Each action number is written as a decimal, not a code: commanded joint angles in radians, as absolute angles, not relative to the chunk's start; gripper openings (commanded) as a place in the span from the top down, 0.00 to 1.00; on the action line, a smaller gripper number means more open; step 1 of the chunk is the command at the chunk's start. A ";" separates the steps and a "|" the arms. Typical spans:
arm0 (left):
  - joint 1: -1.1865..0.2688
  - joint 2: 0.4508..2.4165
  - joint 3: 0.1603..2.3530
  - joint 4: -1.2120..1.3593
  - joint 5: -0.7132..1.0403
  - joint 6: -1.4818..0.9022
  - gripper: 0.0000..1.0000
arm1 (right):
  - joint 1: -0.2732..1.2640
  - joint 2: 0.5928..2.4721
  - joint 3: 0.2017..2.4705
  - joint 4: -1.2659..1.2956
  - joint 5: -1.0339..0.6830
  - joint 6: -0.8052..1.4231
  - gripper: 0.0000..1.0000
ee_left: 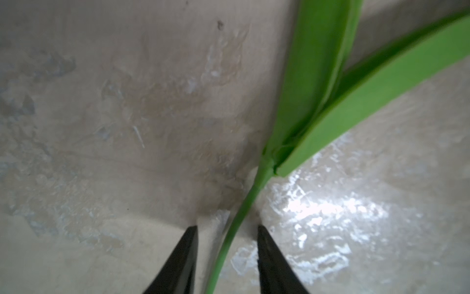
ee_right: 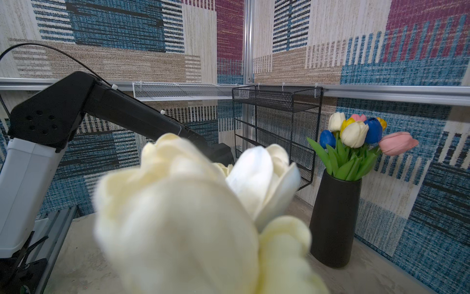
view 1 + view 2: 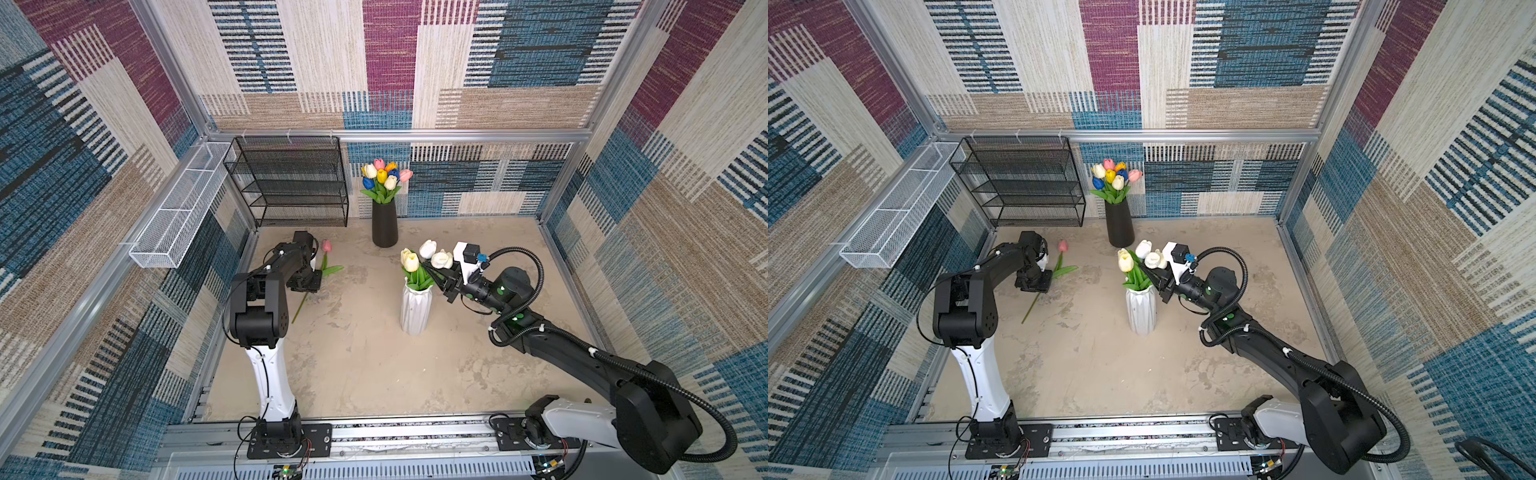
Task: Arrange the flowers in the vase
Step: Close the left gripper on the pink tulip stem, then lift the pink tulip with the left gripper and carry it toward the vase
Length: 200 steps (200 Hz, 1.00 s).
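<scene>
A pink tulip (image 3: 327, 245) lies on the beige table, its green stem (image 1: 244, 203) running between the two black fingers of my left gripper (image 1: 227, 226). The gripper is open, with a gap on each side of the stem. In a top view this gripper (image 3: 309, 283) points down at the table. A white ribbed vase (image 3: 415, 309) holds cream and white tulips (image 3: 432, 255). My right gripper (image 3: 435, 274) is part open at their stems just under the heads. These heads (image 2: 178, 216) fill the right wrist view and hide the jaws.
A black vase (image 3: 385, 226) with a mixed bunch of tulips (image 3: 384, 176) stands at the back centre. A black mesh shelf (image 3: 291, 183) stands at the back left beside a white mesh basket (image 3: 178, 208) on the left wall. Metal rails (image 3: 415, 432) edge the front.
</scene>
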State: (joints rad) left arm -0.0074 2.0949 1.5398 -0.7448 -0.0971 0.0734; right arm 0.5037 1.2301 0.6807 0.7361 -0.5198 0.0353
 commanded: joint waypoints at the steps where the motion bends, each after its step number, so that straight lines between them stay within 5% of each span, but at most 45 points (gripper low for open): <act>1: -0.005 2.116 1.534 -0.772 -0.086 0.107 0.82 | 0.503 1.223 0.678 0.764 -0.502 0.028 0.78; 38: -0.009 2.037 1.473 -0.755 -0.034 0.066 0.99 | 0.502 1.234 0.683 0.764 -0.490 0.037 0.78; 154: -0.209 0.993 0.747 0.113 0.463 -0.136 1.00 | 0.502 1.276 0.753 0.732 -0.480 0.092 0.80; 200: -0.309 0.767 0.572 0.557 0.735 -0.153 1.00 | 0.502 1.291 0.767 0.729 -0.478 0.109 0.81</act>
